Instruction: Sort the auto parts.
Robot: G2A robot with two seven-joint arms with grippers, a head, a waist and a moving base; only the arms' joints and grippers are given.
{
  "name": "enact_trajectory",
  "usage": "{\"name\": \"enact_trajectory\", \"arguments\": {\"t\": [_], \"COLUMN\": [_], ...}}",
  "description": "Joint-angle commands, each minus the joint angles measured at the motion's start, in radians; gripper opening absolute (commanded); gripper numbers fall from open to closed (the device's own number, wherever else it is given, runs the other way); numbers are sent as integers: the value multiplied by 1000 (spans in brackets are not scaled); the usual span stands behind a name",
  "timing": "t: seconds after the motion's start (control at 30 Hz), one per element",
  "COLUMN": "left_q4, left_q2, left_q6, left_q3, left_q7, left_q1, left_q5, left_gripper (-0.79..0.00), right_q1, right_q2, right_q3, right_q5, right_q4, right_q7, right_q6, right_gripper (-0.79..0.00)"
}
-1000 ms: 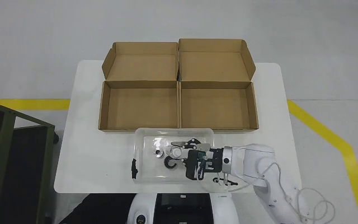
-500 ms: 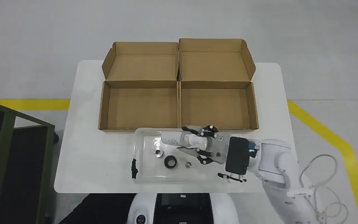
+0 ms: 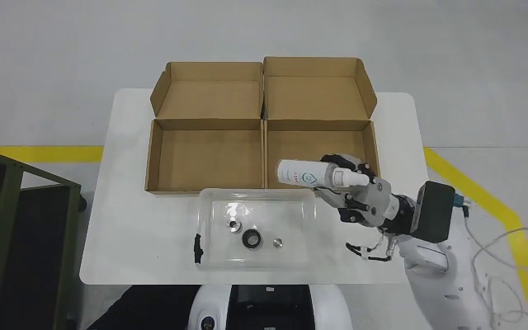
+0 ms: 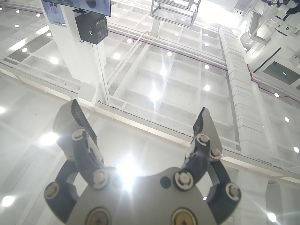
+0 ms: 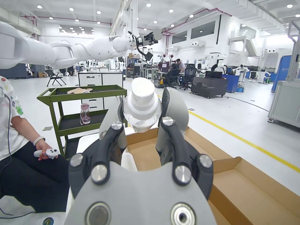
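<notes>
Two right fingers (image 5: 174,111) clamp the spray bottle (image 3: 307,173) just beyond the clear tray (image 3: 289,221); it should clear the wall of the box (image 3: 322,153) before release. Left fingers (image 4: 82,127) gape empty.

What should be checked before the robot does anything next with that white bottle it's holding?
1. Grip: right gripper is shut on the white bottle, which lies sideways between its fingers. Ok.
2. Bottle fully above the right box: it appears over the box's near wall. Cannot tell.
3. Landing spot: that box's floor is bare. Ok.
4. Other arm out of the way: left gripper is open and faces the ceiling. Ok.
5. Sorting finished: the clear tray holds small parts, including a black ring. Not ok.
</notes>
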State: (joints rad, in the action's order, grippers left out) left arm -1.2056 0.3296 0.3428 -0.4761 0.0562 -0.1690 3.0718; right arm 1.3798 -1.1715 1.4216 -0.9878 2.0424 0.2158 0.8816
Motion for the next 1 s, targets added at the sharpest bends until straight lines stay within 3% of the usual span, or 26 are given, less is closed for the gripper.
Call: {"name": "enact_trajectory", "arguments": {"t": [0.0, 0.23, 0.4, 0.73, 0.97], "left_q4": [0, 0, 0, 0, 0], "left_q2": [0, 0, 0, 0, 0], "left_q6": [0, 0, 0, 0, 0], "left_q3": [0, 0, 0, 0, 0], "left_q7": [0, 0, 0, 0, 0], "left_q1": [0, 0, 0, 0, 0], "left_q5": [0, 0, 0, 0, 0], "left_gripper": [0, 0, 0, 0, 0], "right_q1": [1, -2, -10, -54, -128], "right_q2": [1, 3, 1, -2, -7], "right_q3": [7, 12, -15, -61, -115], "right_q5": [12, 18, -48, -172, -184], "right_q4": [-4, -17, -34, -117, -205], "right_q7": [10, 12, -41, -203, -338], "right_q6": [3, 13, -51, -221, -280], "right_gripper": [-785, -785, -785, -785, -785]}}
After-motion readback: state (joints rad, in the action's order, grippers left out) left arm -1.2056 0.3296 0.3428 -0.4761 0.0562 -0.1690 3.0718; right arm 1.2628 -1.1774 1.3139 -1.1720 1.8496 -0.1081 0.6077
